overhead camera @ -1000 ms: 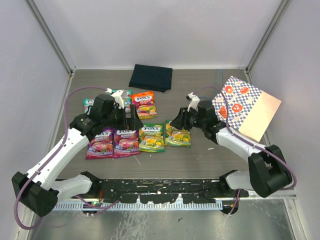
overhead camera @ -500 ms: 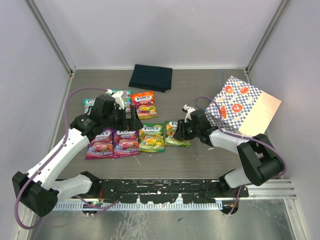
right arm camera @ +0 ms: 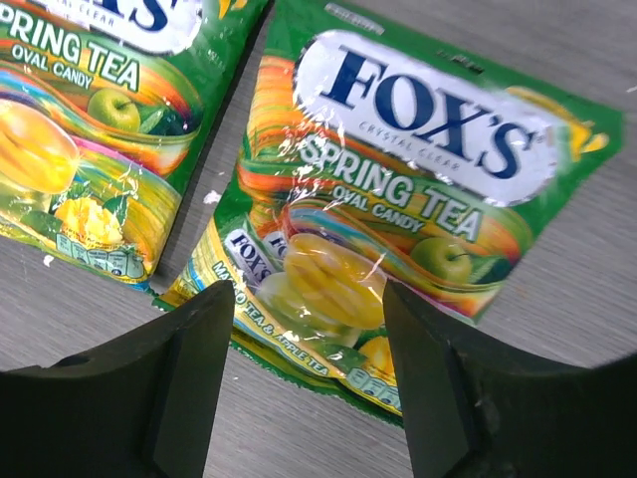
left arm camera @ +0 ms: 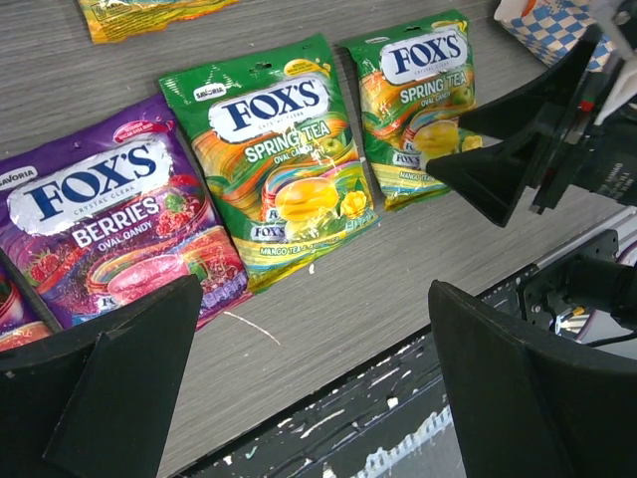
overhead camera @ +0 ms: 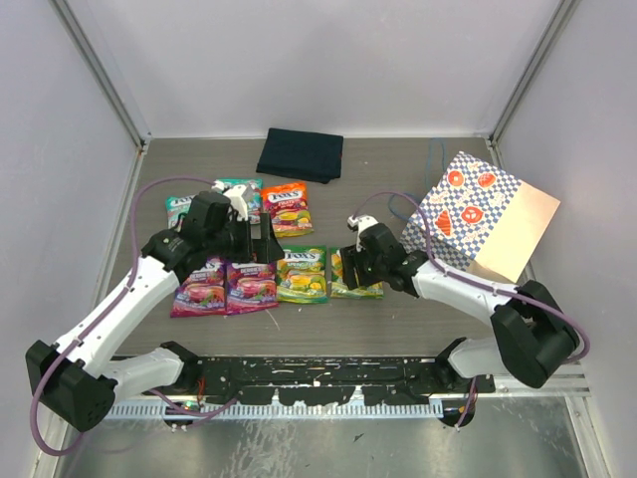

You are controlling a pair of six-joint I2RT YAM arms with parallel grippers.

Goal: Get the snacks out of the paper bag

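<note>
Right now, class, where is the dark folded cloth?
In the top view, the dark folded cloth lies flat at the far middle of the table, beyond the orange pouch and left of the paper bag.

The right gripper (right arm camera: 304, 299) is now farther from the paper bag (overhead camera: 468, 204) than one second ago. It has moved left and down, away from the bag, and hangs over the rightmost green pouch (right arm camera: 418, 169). Its jaws stand wider apart than before, above the pouch's lower edge.
</note>
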